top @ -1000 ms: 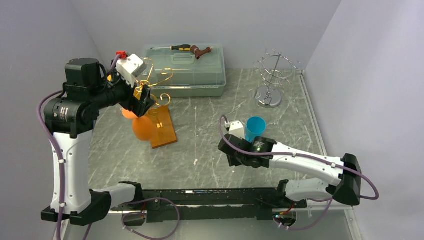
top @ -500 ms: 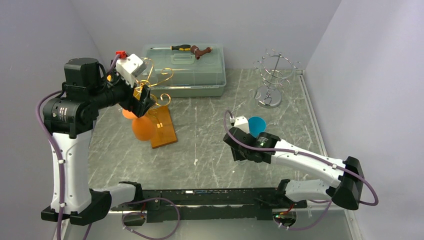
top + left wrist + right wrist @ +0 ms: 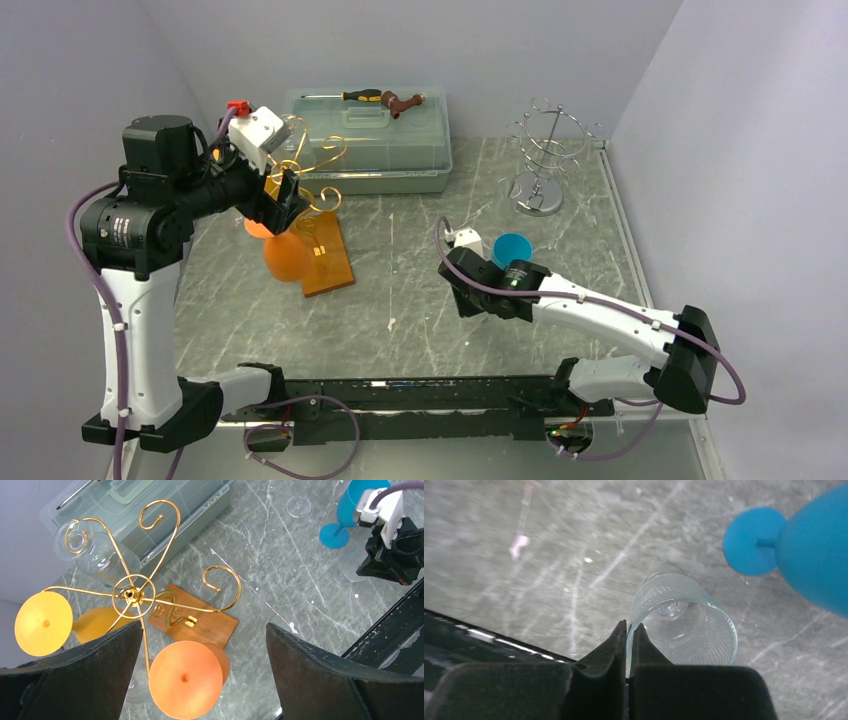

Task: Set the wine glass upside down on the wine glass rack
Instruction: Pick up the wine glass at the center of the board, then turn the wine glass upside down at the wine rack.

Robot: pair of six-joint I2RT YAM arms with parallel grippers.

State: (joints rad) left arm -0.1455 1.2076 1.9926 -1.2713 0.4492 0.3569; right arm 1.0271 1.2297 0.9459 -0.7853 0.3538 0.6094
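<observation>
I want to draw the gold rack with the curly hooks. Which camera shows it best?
The left wrist view: it looks straight down on the gold rack, so its curly hooks show. The top external view has it partly hidden behind the left arm. The right wrist view misses it entirely.

wine glass rack: left side of table, just in front of box
box: back centre, screwdriver on lid
wire stand: back right
wine glass: centre-right, just beside stemmed cup
</observation>
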